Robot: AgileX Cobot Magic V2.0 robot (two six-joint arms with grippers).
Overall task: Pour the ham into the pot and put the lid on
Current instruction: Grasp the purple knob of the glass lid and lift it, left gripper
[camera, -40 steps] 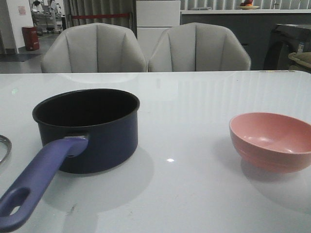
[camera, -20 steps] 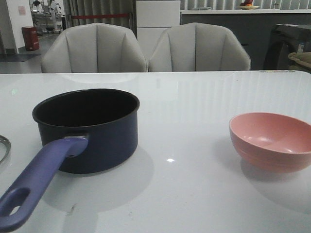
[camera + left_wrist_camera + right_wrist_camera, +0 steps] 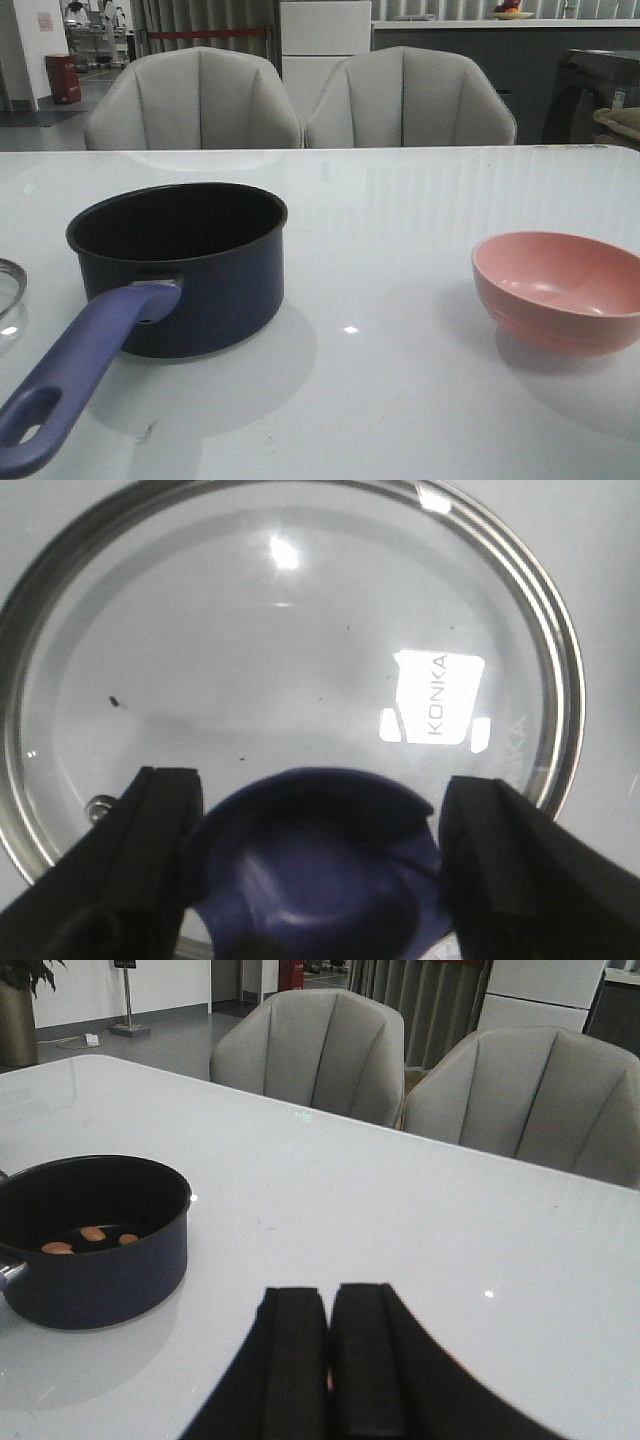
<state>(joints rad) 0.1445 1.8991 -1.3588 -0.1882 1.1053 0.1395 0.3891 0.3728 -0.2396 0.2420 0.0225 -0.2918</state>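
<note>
The round glass lid with a steel rim and blue funnel-shaped knob [image 3: 290, 680] is held just above the white desk [image 3: 400, 390] at the far left, only a sliver of its rim showing at the edge of the front view. The left end effector [image 3: 315, 870] sits directly over it, its two black fingers [image 3: 150, 860] closed on either side of the knob, so the lid is gripped. The dark navy round saucepan with a black inside [image 3: 180, 265] stands just to the lid's right, its long purple-blue handle [image 3: 80, 375] running toward the robot and leftward, between lid and pot body. The small orange-pink ham chunks [image 3: 90, 1238] already rest on the pot floor, so the pour looks done. The left arm is plainly the nearer one; the lid would likely need lifting clear of the pot rim and handle before travelling right. The right end effector [image 3: 328, 1360] hangs pressed together, empty, well apart from the pot. The pink round bowl [image 3: 560, 290] stands well right, leaving open desk between.
</note>
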